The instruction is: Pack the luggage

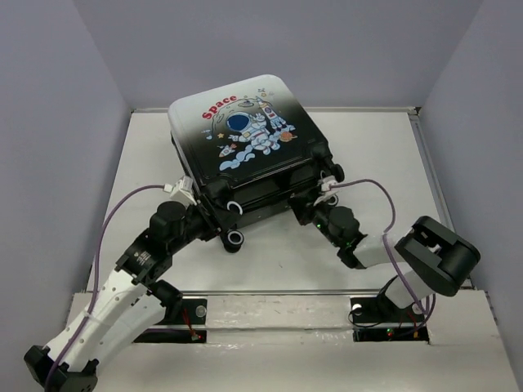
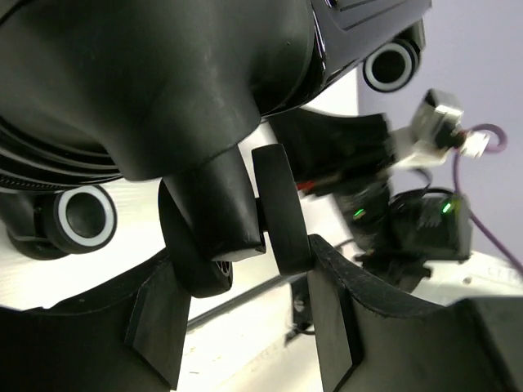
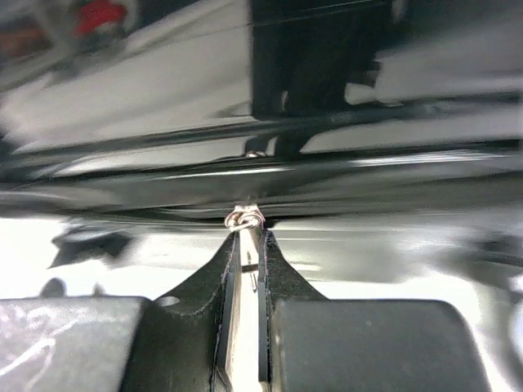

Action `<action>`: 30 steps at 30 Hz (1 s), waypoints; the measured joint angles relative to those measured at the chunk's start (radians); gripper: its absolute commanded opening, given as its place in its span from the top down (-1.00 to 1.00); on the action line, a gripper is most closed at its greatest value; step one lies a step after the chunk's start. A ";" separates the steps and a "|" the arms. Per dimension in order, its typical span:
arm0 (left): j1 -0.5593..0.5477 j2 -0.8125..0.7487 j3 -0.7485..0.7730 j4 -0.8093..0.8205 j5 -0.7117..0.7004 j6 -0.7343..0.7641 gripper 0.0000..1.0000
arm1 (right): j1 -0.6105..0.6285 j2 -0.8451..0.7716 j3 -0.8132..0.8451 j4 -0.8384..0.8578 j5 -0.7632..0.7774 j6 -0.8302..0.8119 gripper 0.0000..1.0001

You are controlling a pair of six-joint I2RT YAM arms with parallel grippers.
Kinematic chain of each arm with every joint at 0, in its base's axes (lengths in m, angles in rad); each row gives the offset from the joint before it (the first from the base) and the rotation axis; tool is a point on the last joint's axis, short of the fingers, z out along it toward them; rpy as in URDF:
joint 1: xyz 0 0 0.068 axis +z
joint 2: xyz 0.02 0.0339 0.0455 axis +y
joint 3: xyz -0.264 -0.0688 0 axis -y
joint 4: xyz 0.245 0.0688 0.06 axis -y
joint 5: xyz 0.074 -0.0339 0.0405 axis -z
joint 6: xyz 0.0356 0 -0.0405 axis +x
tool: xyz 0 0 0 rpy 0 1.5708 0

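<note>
**Top:** suitcase lies flat on the white table, a bit toward the far side, astronaut/"Space" print up, lid down on the base. White-rimmed caster wheels stick out at its near-left corner, one at. Left gripper is at that near-left corner, among the wheels. Right gripper is at the near-right edge, nose against the shell seam. Can't read either jaw from up here.

**Left wrist:** glossy black shell fills the top of the frame. A twin-disc caster on its stem sits right between the fingers, with a finger against each outer disc. So the left gripper is grasping the caster, jaws held fairly wide by it. Two more white-rimmed wheels are visible, one on the left and one top right. The right arm, green LEDs lit, is in the background.

**Right wrist:** view is very close and partly blurred. The black shell runs across the frame with the seam line horizontal. Right gripper is clenched, with only a thin gap between the fingers. A thin metal zipper pull is pinched in that gap, its ring end poking out at the tips, right at the seam.
</note>
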 measured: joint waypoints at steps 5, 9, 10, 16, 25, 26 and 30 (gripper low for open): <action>-0.006 0.093 0.000 0.108 0.087 -0.047 0.88 | 0.416 0.183 0.228 -0.035 0.180 -0.060 0.86; -0.019 0.138 0.000 0.148 0.125 -0.075 0.88 | 0.523 0.294 0.332 -0.026 0.244 -0.051 0.86; -0.021 0.145 0.000 0.149 0.130 -0.077 0.89 | 0.542 0.326 0.367 -0.028 0.264 -0.051 0.86; -0.014 0.167 0.020 0.147 0.119 -0.084 0.89 | 0.586 0.425 0.425 0.072 0.380 -0.006 0.86; -0.037 0.240 0.059 0.187 -0.063 -0.110 0.88 | 0.596 0.611 0.657 0.152 0.653 0.100 0.87; -0.050 0.249 0.059 0.220 -0.106 -0.114 0.88 | 0.597 0.621 0.681 0.150 0.686 0.100 0.86; -0.082 0.274 0.059 0.361 -0.181 -0.134 0.89 | 0.606 0.648 0.771 0.161 0.786 0.149 0.86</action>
